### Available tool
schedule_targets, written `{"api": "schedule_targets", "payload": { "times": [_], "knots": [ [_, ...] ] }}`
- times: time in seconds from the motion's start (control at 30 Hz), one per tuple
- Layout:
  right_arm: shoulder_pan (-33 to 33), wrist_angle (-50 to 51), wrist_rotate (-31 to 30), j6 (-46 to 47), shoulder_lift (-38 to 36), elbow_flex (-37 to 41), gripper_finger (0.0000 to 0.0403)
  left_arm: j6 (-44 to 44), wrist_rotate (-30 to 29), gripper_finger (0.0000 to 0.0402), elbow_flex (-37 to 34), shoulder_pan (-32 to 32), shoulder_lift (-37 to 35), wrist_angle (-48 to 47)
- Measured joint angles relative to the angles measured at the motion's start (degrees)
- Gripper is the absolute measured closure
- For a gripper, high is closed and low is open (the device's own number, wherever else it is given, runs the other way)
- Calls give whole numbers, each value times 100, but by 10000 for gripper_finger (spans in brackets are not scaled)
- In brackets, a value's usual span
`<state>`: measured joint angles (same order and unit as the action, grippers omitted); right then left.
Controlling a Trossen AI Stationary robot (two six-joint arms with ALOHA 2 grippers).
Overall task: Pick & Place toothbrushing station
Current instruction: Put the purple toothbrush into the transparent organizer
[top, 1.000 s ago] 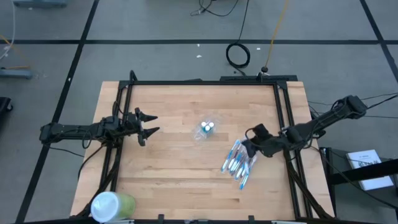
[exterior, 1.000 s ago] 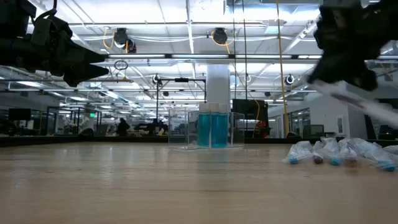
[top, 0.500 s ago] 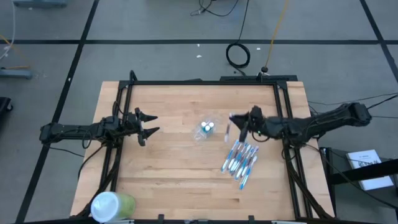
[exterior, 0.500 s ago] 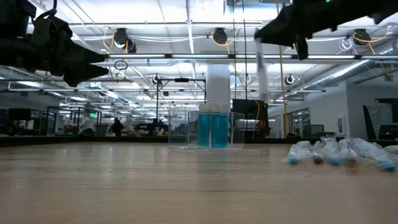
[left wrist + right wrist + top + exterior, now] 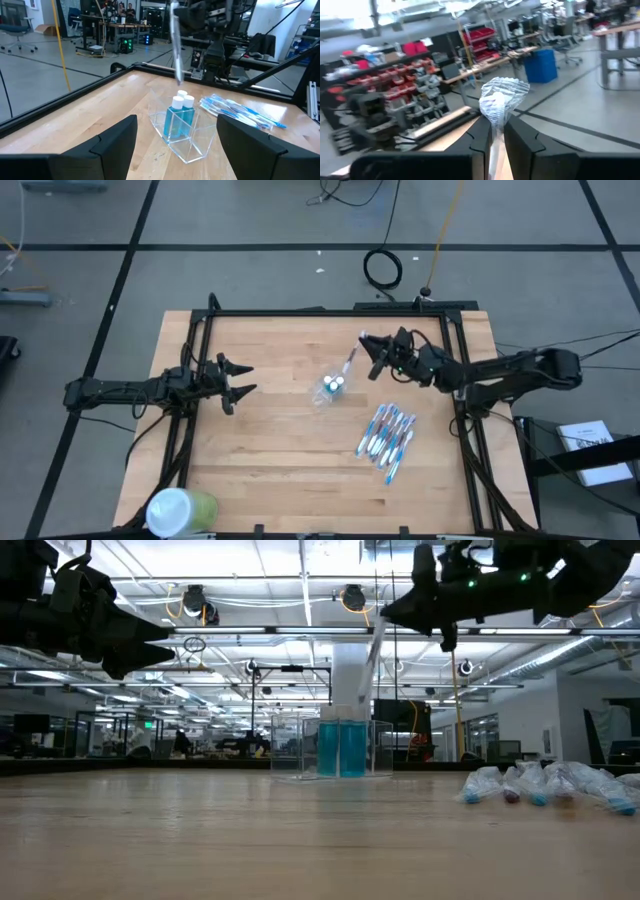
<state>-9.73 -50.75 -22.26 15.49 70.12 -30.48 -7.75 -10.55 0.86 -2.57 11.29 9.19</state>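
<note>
So the right gripper (image 5: pixel 372 352) is up in the air near the back of the table (image 5: pixel 280 470), clamped shut on one wrapped toothbrush (image 5: pixel 349 363) that hangs down at a slant, its lower end just above the clear cup (image 5: pixel 331 389). The cup sits mid-table with the little white-capped teal tubes (image 5: pixel 181 103) standing inside it. The other toothbrushes (image 5: pixel 387 433) lie in a loose bunch on the wood to the right of the cup, near it but not touching. The left gripper (image 5: pixel 237 378) just hovers over the left side of the table with its fingers spread wide, nothing in them. A green cup (image 5: pixel 181 510) with a white lid sits at the front left corner.
</note>
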Motion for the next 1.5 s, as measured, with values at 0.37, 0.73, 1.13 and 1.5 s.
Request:
{"api": "schedule_targets", "payload": {
  "times": [0.37,0.73,1.13,1.5],
  "knots": [
    [-531,5,349,347,524,0,367,-1,0,119,0,-2,2,0],
    [-531,143,459,380,823,0,367,0,0,119,0,-1,1,0],
    [-518,125,756,578,1201,0,367,0,0,119,0,0,0,0],
    [-518,117,751,616,1419,0,367,0,0,119,2,0,0,0]
  ]
}}
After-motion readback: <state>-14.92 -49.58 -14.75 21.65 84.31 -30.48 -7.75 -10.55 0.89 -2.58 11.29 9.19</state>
